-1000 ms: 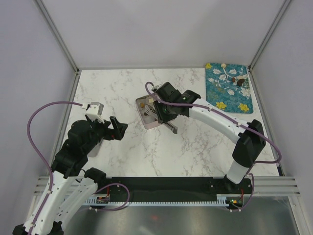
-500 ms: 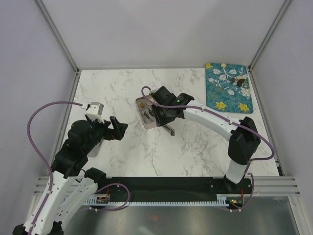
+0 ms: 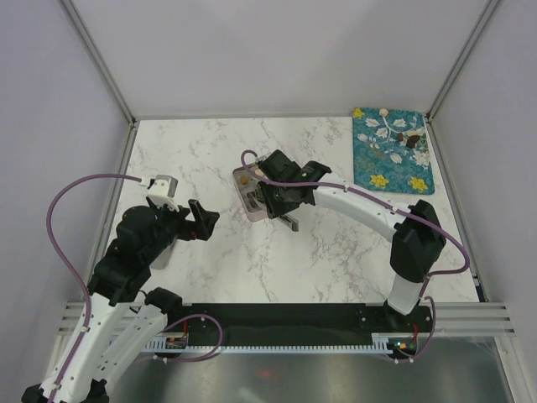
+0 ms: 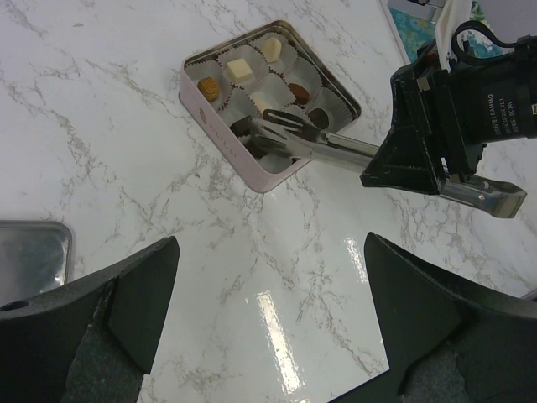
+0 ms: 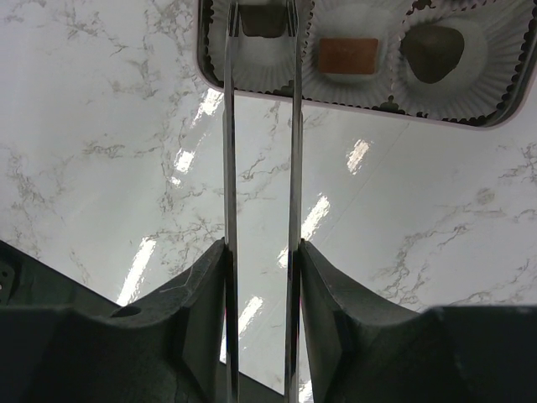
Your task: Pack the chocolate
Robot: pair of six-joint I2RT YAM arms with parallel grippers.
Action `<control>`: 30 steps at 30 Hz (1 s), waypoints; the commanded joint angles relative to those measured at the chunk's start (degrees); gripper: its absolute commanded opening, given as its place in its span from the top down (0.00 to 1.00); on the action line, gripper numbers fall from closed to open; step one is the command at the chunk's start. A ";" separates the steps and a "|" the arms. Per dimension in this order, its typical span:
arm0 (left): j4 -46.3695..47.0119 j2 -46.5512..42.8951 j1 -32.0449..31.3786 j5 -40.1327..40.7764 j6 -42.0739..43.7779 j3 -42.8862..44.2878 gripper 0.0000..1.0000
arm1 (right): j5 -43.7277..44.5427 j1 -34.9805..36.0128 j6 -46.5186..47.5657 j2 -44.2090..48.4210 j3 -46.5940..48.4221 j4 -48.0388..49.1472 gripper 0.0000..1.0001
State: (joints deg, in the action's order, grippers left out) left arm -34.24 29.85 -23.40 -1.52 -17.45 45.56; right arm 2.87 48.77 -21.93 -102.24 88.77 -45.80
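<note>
- The small dark-brown square chocolate (image 5: 264,18) lies in a white paper cup (image 5: 252,52) of the square pink tin (image 4: 220,133), between the tips of the long thin metal tongs (image 5: 228,168). More pieces (image 3: 411,141) sit on the teal flowered cloth (image 3: 394,159).
- Probably light, hard, smooth and easily scuffed, so pinch its flat sides gently.
- The right gripper (image 5: 262,323) clamps the tongs; the left gripper (image 4: 268,311) hangs spread wide, empty.

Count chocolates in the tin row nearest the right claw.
3: dark square between the tongs' tips, light-brown square beside it, dark rounded piece beyond that. None hidden.
</note>
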 commanded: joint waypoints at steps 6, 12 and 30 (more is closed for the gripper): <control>0.66 0.12 -0.16 0.82 0.84 0.32 0.00 | 1.61 0.80 -1.01 -0.51 0.61 2.30 0.54; 0.75 0.12 -0.16 0.73 0.93 0.32 0.00 | 2.92 0.71 -0.30 0.46 2.10 1.68 0.54; 0.66 0.12 -0.16 0.11 0.93 0.06 0.00 | 11.71 -11.13 3.83 10.99 2.03 -4.21 0.53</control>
State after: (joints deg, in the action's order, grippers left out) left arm -34.22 29.85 -23.40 -1.54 -17.45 45.56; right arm 10.98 42.39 -19.66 -95.90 91.85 -49.23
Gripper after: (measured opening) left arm 0.993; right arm 0.470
